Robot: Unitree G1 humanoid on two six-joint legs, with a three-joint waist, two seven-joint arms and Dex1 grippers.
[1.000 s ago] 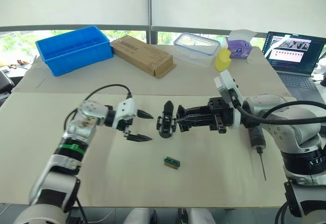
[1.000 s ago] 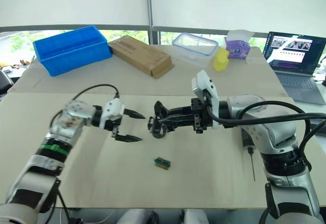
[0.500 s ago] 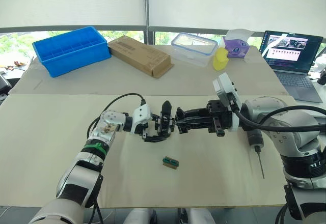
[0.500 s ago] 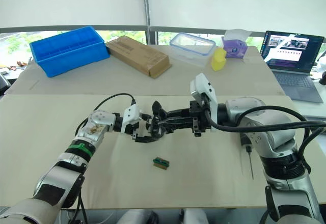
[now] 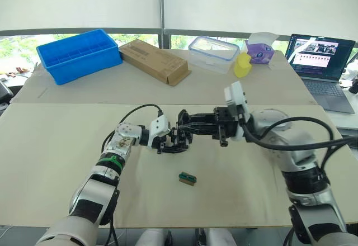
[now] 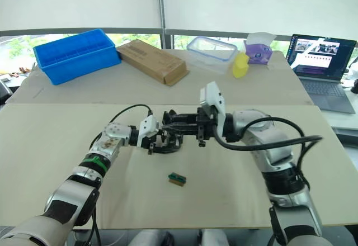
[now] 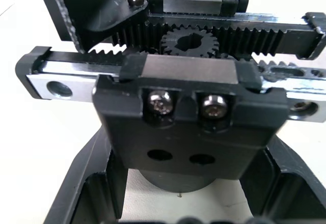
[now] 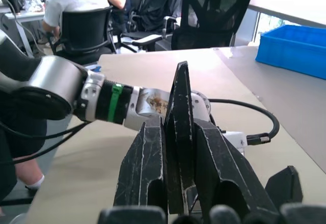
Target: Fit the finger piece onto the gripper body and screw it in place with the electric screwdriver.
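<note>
the gripper body (image 5: 180,138) sits mid-table, clasped between the fingers of the left gripper (image 5: 169,140); its rack, gear and two screws face the left wrist camera. the right gripper (image 5: 187,127) pinches the finger piece (image 8: 179,132) tight, just above the body. both forearms stretch inward, nearly level. the green-and-brown block (image 5: 187,178) lies nearer.

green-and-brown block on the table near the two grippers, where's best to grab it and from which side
Probably from straight above, closing across the short width of the small green-and-brown rectangular block. It lies flat and low on the beige table, slightly slanted, nothing touching it, so a side approach finds little to bite. Turn the wrist to match its slant.
</note>
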